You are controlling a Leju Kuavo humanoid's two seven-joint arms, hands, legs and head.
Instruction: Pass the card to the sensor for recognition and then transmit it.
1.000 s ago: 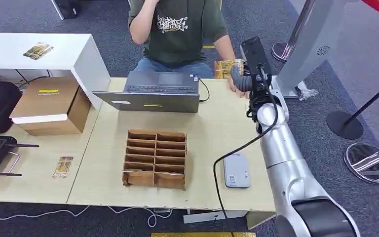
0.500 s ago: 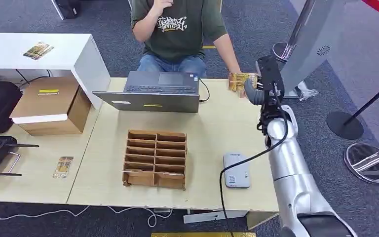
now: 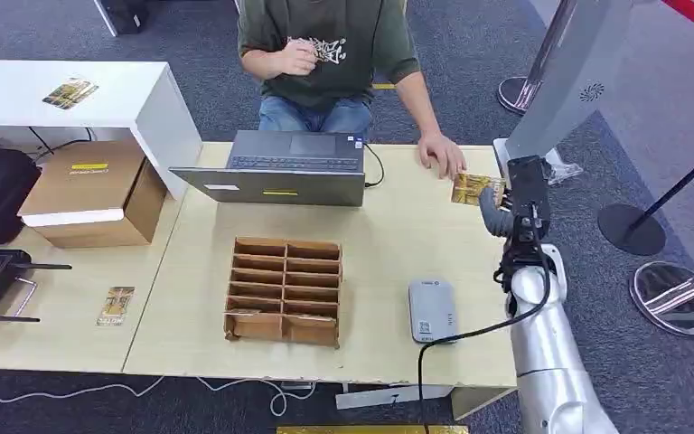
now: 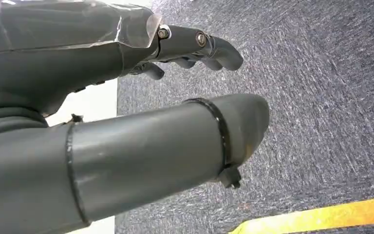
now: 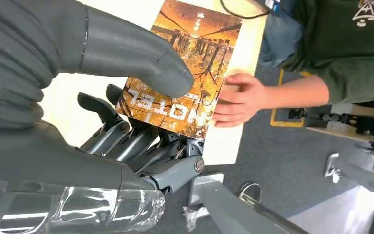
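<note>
Right hand (image 3: 499, 210) grasping the card (image 3: 472, 188) between thumb and fingers, above the table's (image 3: 398, 244) far right corner, beside a person's hand (image 3: 443, 155). Likely step: carrying the card to the grey sensor (image 3: 432, 310) near the front edge. Left hand (image 4: 195, 46) released, empty, over carpet.

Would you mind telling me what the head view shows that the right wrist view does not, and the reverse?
Head view alone: the grey card reader lying flat on the table, the cardboard organiser and the laptop. Right wrist view alone: the pale lettering on the card and the thumb pressing its face. Both: the right hand holding the card, with the person's hand close beside it.
</note>
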